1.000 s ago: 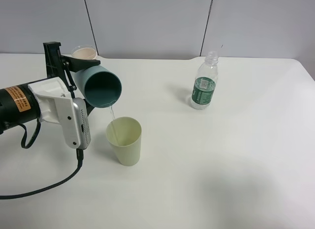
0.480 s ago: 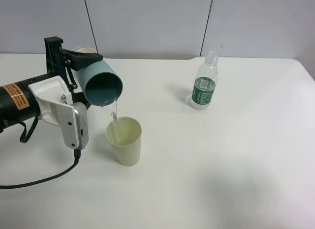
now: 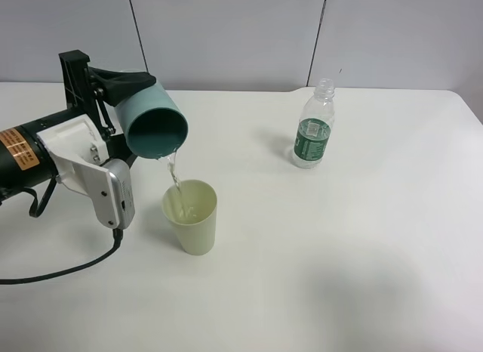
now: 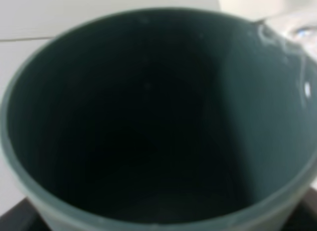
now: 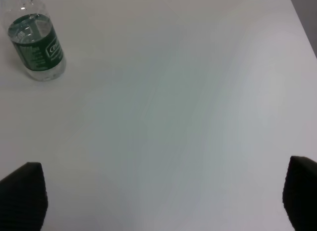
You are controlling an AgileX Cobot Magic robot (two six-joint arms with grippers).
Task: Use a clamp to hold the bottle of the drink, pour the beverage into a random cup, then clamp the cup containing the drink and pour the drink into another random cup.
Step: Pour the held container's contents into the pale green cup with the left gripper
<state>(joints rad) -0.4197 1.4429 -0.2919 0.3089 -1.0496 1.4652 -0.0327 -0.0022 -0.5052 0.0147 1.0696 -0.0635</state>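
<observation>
We have the left gripper (image 3: 113, 103) clamped on the teal cup (image 3: 155, 125), held just above the yellow-green cup (image 3: 191, 216). Teal cup's axis lies near horizontal, mouth tipped down toward it, water (image 3: 174, 173) streaming in. Probably light, thin, slick plastic; mid-wall grip looks right. Right gripper spread wide, empty.
</observation>
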